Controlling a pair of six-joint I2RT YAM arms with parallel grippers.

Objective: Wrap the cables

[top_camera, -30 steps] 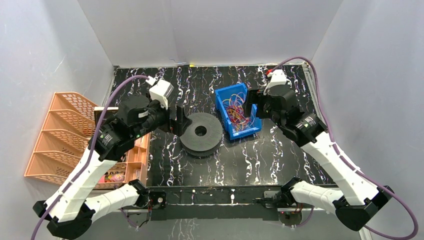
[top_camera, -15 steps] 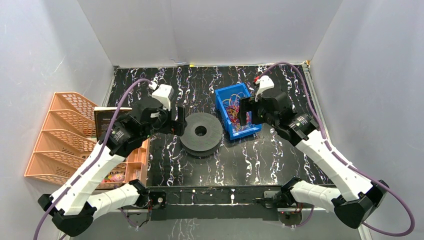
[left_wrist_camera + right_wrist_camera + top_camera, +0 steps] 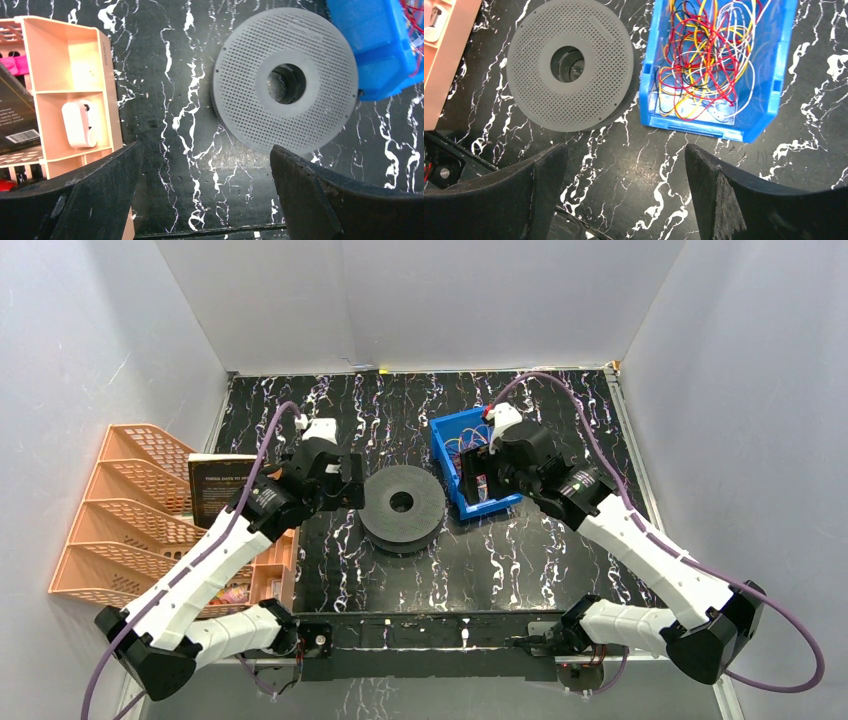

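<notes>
Two empty grips stand wide open: left hand (image 3: 207, 155), right hand (image 3: 626, 150). We risk hooking several tangled cables (image 3: 704, 55) and dragging the blue bin (image 3: 704, 126).

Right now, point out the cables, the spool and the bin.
cables (image 3: 704, 55), right wrist view, middle of the tangle
spool (image 3: 240, 95), left wrist view, perforated top face left of the hub hole
bin (image 3: 768, 70), right wrist view, its right wall

light: bright, even | shadows: soft | focus: sharp | glare: none
</notes>
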